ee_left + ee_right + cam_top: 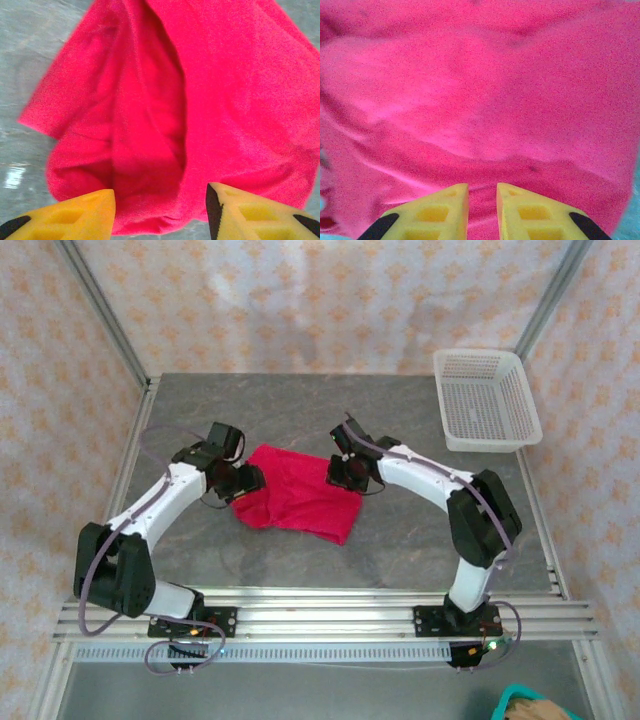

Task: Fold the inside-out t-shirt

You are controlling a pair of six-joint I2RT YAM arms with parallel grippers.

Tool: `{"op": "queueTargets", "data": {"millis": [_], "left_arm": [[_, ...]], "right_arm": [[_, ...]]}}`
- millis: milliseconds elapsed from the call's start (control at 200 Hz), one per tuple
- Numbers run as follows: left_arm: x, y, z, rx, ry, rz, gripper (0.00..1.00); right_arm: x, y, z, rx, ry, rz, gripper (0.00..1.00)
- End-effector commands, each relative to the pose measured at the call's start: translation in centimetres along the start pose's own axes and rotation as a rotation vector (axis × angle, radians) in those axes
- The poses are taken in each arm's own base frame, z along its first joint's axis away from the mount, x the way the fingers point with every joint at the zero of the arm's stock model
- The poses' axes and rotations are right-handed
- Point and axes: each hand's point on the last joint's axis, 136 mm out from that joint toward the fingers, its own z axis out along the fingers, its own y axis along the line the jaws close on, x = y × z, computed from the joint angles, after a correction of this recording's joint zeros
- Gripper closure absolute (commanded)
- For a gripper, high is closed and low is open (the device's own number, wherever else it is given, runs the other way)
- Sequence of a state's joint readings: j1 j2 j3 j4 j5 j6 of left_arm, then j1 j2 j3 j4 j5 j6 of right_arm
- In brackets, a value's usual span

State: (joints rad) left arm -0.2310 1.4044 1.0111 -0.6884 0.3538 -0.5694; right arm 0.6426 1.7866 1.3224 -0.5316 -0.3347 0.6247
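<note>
The inside-out t-shirt point(297, 495) is a bright red-pink bundle, bunched and partly doubled over, in the middle of the grey table point(420, 530). My left gripper point(246, 481) is at the shirt's left edge. In the left wrist view its yellow fingers point(75, 215) stand wide apart over the t-shirt point(200, 100), and the left gripper point(160, 212) is open and grips nothing. My right gripper point(345, 472) is over the shirt's far right corner. In the right wrist view the right gripper point(482, 210) is a narrow gap apart, with the t-shirt point(480, 100) lying under and between the tips.
A white mesh basket point(486, 400) stands at the back right corner. Aluminium rails point(330, 612) carrying both arm bases run along the near edge. Metal frame posts point(100, 310) and patterned curtains close in the table. Bare grey table point(25, 60) lies left of the shirt.
</note>
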Motion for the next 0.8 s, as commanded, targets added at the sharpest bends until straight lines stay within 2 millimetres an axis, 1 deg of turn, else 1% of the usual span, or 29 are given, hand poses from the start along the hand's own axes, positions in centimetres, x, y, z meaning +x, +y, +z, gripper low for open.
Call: {"op": "queueTargets", "data": {"millis": [0, 60, 115, 165, 200, 235, 305, 310, 325, 375, 430, 450, 485, 530, 575, 620, 666, 691, 701, 726, 796], "left_arm": [[1.1, -1.1, 1.8, 0.064, 0.038, -0.024, 0.49], [1.5, -0.7, 3.5, 0.038, 0.079, -0.039, 0.50], [1.1, 0.1, 5.2, -0.022, 0.093, -0.040, 0.53], [0.1, 0.9, 6.5, -0.090, 0.094, -0.026, 0.55], [-0.9, 1.1, 7.4, -0.130, 0.093, -0.014, 0.57], [-2.4, 0.9, 8.1, -0.162, 0.084, -0.006, 0.58], [-5.1, -0.4, 9.5, -0.176, 0.078, 0.010, 0.61], [-5.1, -0.3, 9.9, -0.182, 0.087, 0.010, 0.61], [-5.5, -0.5, 10.5, -0.185, 0.095, 0.011, 0.62], [-7.2, -1.9, 11.3, -0.170, 0.095, 0.017, 0.62], [-9.0, -3.7, 11.3, -0.139, 0.082, 0.023, 0.62], [-9.3, -4.3, 11.3, -0.128, 0.083, 0.027, 0.62], [-10.4, -5.4, 10.6, -0.108, 0.070, 0.030, 0.62], [-11.6, -6.5, 9.2, -0.096, 0.052, 0.071, 0.61], [-12.7, -7.3, 7.5, -0.076, 0.025, 0.088, 0.60], [-13.5, -8.0, 5.8, -0.036, 0.007, 0.096, 0.58], [-13.9, -8.4, 4.4, 0.004, 0.002, 0.098, 0.56], [-14.0, -8.6, 3.8, 0.025, 0.004, 0.101, 0.55], [-14.0, -8.6, 3.6, 0.034, 0.006, 0.101, 0.55], [-14.0, -8.8, 3.2, 0.058, 0.011, 0.106, 0.55], [-13.7, -8.8, 2.7, 0.105, 0.036, 0.122, 0.55]], "right_arm": [[-1.4, -0.6, 2.1, -0.003, 0.022, -0.005, 0.77], [-2.2, -1.6, 3.8, 0.025, 0.052, 0.012, 0.78], [-2.3, -3.3, 5.2, 0.078, 0.083, 0.034, 0.80], [-2.1, -5.2, 6.0, 0.140, 0.097, 0.054, 0.81], [-1.5, -6.5, 6.4, 0.180, 0.109, 0.065, 0.82], [-0.6, -7.6, 6.5, 0.210, 0.122, 0.073, 0.82], [1.8, -9.2, 6.3, 0.226, 0.136, 0.094, 0.83], [2.0, -9.3, 6.2, 0.228, 0.137, 0.096, 0.83], [2.7, -9.5, 6.0, 0.228, 0.139, 0.100, 0.83], [4.7, -9.6, 5.1, 0.221, 0.135, 0.099, 0.83], [6.6, -9.1, 3.8, 0.199, 0.118, 0.088, 0.82], [7.0, -8.7, 3.2, 0.182, 0.102, 0.083, 0.82], [7.3, -8.2, 2.2, 0.164, 0.083, 0.078, 0.82], [6.8, -7.7, 0.7, 0.139, 0.045, 0.078, 0.81], [5.7, -7.0, -0.9, 0.120, 0.000, 0.064, 0.79], [4.1, -5.9, -2.6, 0.092, -0.051, 0.037, 0.76], [2.2, -4.7, -3.8, 0.062, -0.100, 0.006, 0.72], [1.2, -4.1, -4.2, 0.048, -0.122, -0.010, 0.72], [0.5, -3.8, -4.4, 0.042, -0.136, -0.017, 0.71], [-0.4, -3.5, -4.6, 0.035, -0.149, -0.025, 0.72], [-3.4, -2.5, -4.3, 0.033, -0.194, -0.066, 0.72]]}}
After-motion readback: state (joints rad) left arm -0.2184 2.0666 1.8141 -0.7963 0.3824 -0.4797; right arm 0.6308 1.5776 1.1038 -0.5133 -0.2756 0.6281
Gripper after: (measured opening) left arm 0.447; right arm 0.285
